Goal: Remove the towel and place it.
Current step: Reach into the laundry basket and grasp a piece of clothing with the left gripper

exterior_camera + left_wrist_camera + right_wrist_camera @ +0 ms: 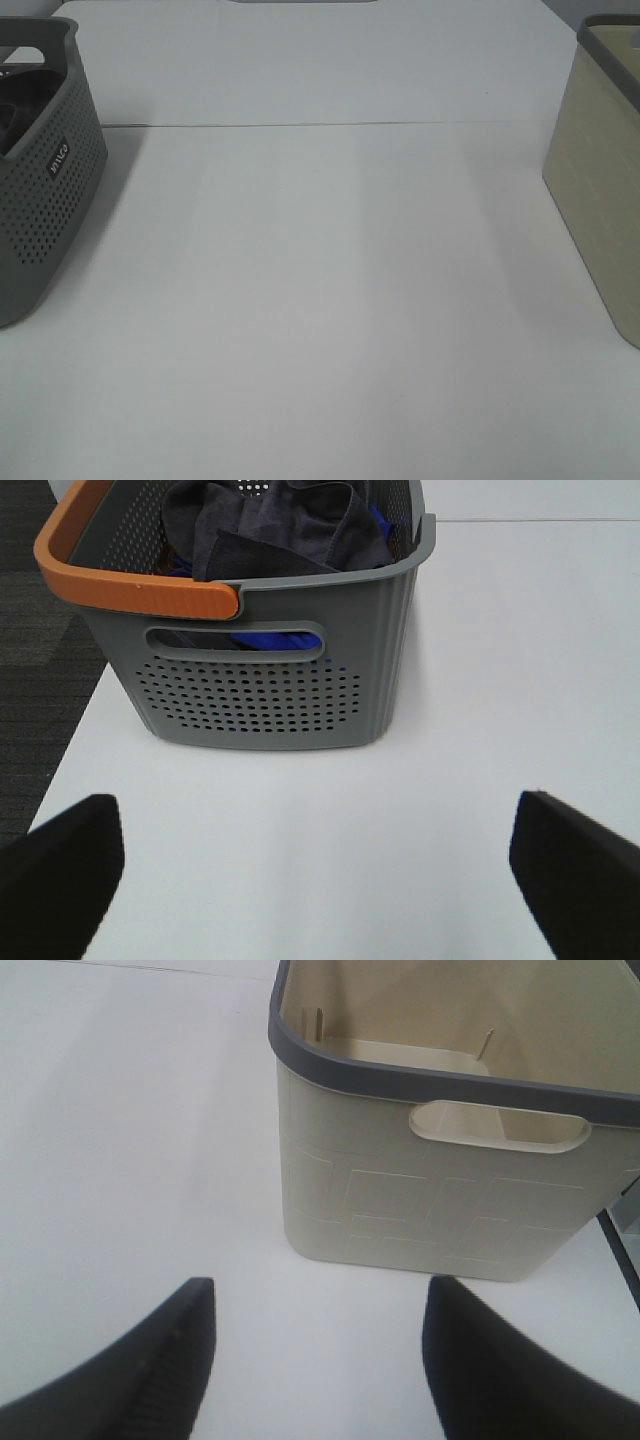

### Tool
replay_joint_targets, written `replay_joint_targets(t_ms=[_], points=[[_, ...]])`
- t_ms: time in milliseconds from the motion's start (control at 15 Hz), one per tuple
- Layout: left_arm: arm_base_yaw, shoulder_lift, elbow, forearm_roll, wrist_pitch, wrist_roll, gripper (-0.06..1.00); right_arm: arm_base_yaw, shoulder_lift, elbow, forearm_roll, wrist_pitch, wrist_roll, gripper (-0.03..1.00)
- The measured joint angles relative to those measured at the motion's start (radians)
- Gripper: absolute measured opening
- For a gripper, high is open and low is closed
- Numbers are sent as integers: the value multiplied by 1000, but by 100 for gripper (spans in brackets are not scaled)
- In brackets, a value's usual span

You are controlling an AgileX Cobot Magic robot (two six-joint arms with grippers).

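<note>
The towel, dark charcoal grey, lies crumpled inside the grey perforated basket in the left wrist view, on top of a blue cloth that shows through the handle slot. My left gripper is open wide over bare table, a short way in front of that basket, with nothing between its fingers. My right gripper also stands open and holds nothing, just short of the beige basket. Neither gripper shows in the exterior high view.
The grey basket stands at the table's left edge and has an orange handle band. At the right edge is the beige basket, grey-rimmed, its inside bare. White table stretches between them. Dark floor lies past the left edge.
</note>
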Motion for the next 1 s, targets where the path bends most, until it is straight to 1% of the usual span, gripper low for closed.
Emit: replay_joint_targets(t_ms=[333,533,667,733,800,867,1000], points=[[0,0,0,1,0,1,99,0,0,0,0,0,0,61],[0,0,0,0,0,21,99,0,0,0,0,0,0,61],[0,3,-1,-17,2,90,99,0,0,0,0,0,0,61],[0,25,-19,-29,29,144,99,0,0,0,0,0,0,61],[0,120,-85,-35,99,235,99,0,0,0,0,0,0,61],[0,177,-127,-36,143,279,99,0,0,0,0,0,0,61],[0,271,-199,-36,162,337,99,0,0,0,0,0,0,61]])
